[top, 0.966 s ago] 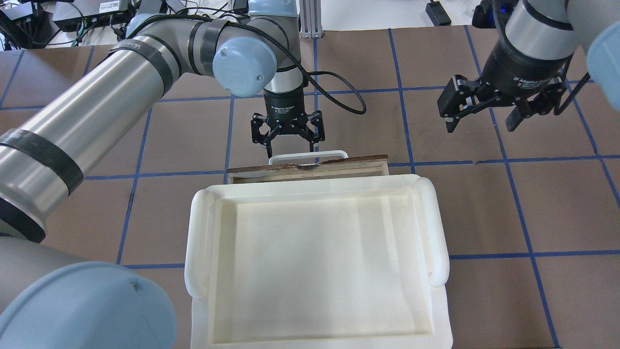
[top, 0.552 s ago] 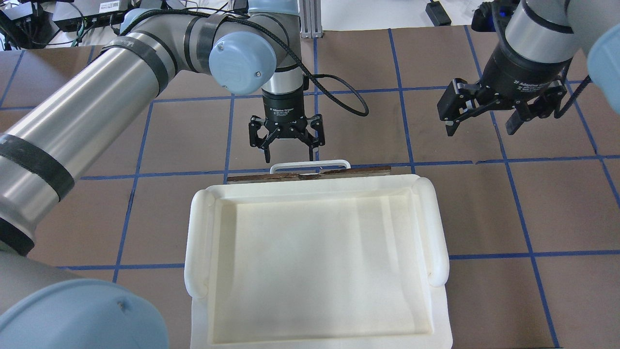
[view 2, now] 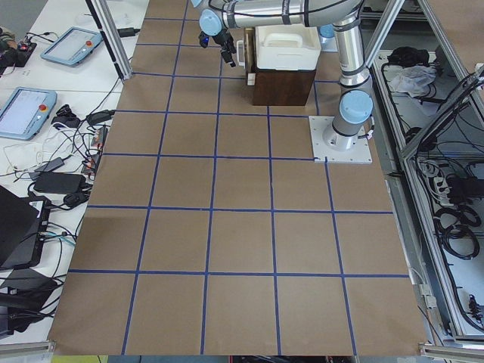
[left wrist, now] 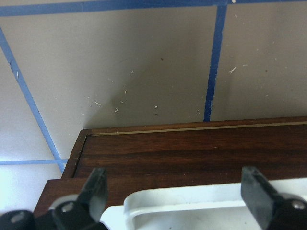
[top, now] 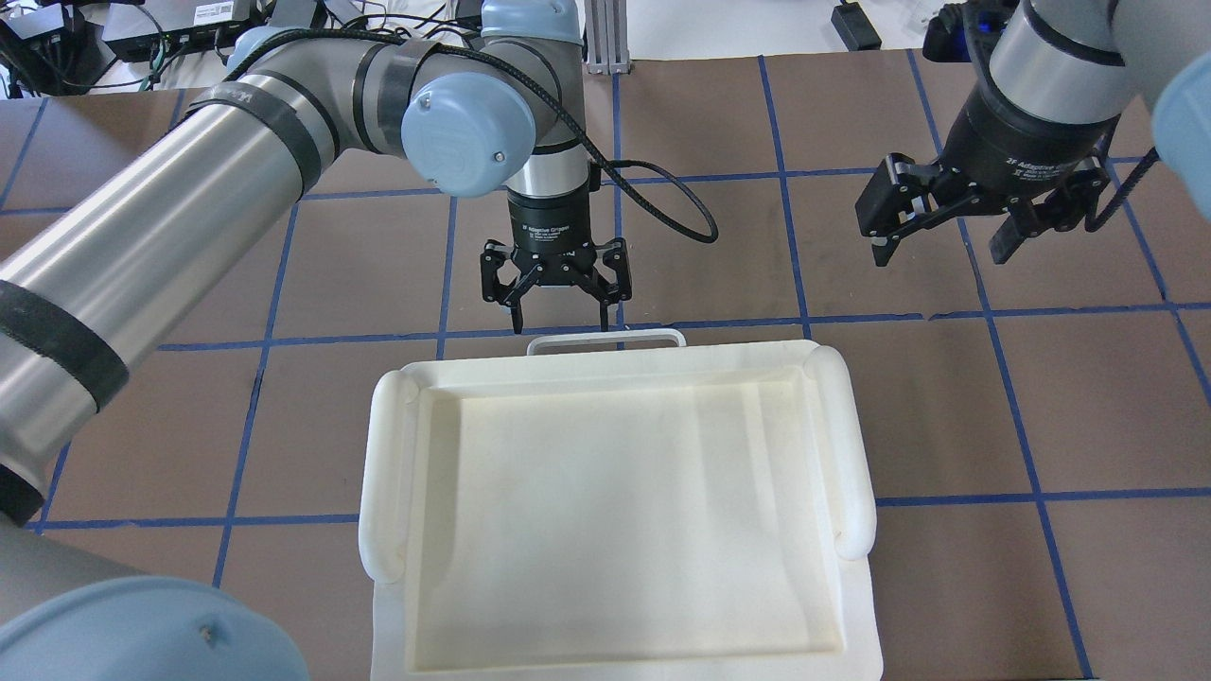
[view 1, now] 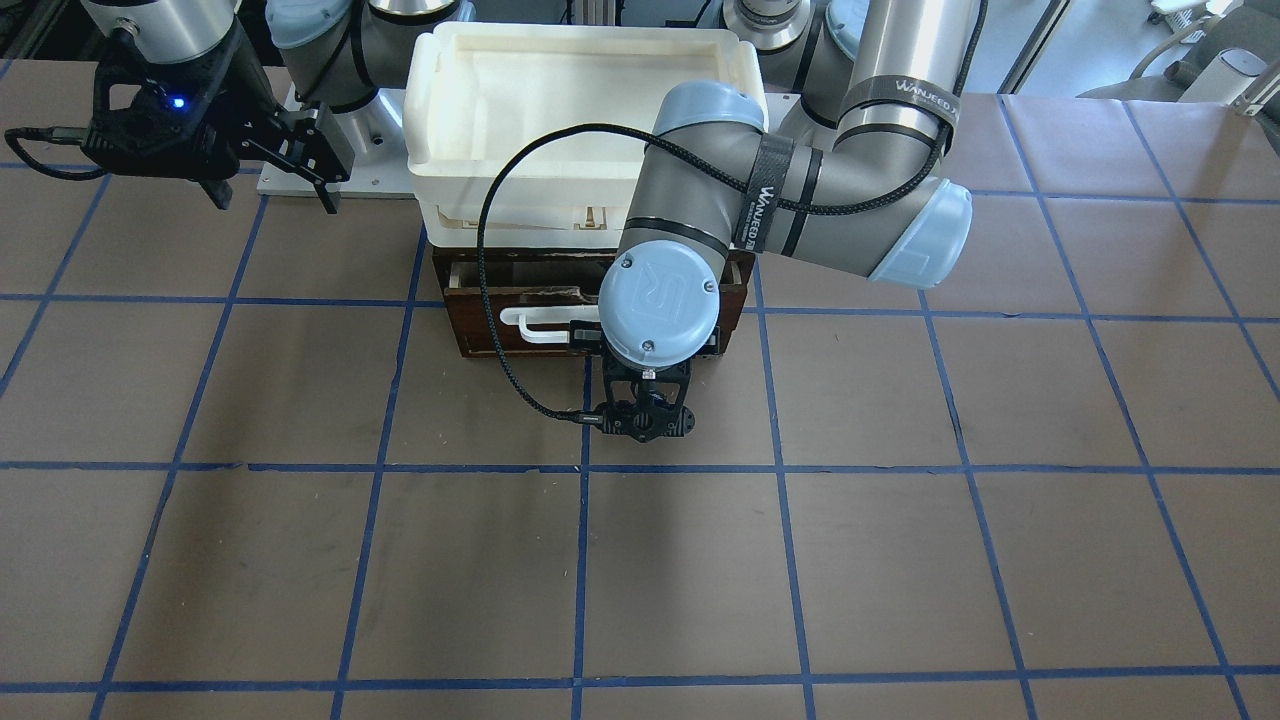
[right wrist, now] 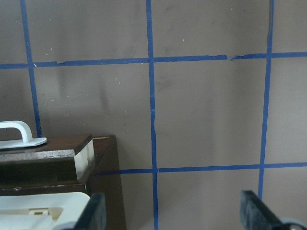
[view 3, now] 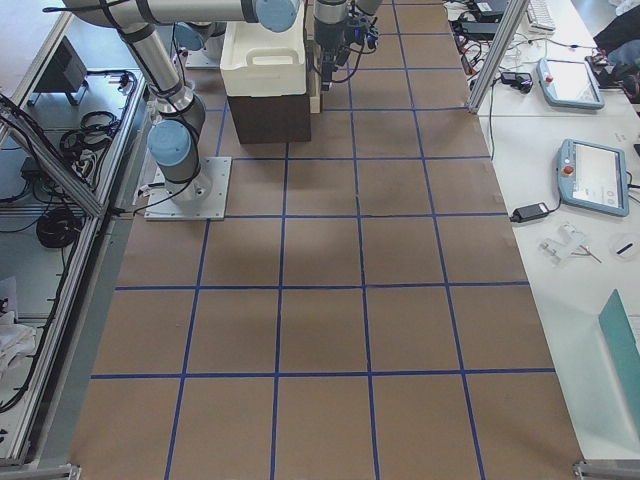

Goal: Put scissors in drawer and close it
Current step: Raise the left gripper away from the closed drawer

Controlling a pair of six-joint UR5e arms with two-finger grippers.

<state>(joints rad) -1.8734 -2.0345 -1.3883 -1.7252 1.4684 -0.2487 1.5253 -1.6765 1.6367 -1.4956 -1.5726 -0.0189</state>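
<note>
Drawer (left wrist: 192, 153) sat partly open under the white tray (top: 397, 454), its dark brown front panel standing out from the dark wooden cabinet (view 2: 283, 87) that carried the tray. A gap remained between them. From overhead only the drawer's white bar handle (top: 605, 338) showed, just beyond the tray's far rim.

The scissors were out of sight in every view, so where they lay could not be told.

The left gripper (top: 561, 323) pointed down just beyond the tray's far rim, at the handle, with its jaws spread wide and nothing between them. In the left wrist view one finger (left wrist: 96, 189) stood near the handle's end and the other further along the bar. Whether either touched the handle or the panel could not be told.

The right gripper (top: 944, 253) hung above the brown, blue-taped table (top: 1041, 397), well apart from the tray, off beyond its far right corner. Its jaws were also spread wide and held nothing, and its wrist view took in the corner of the cabinet and bare table.
</note>
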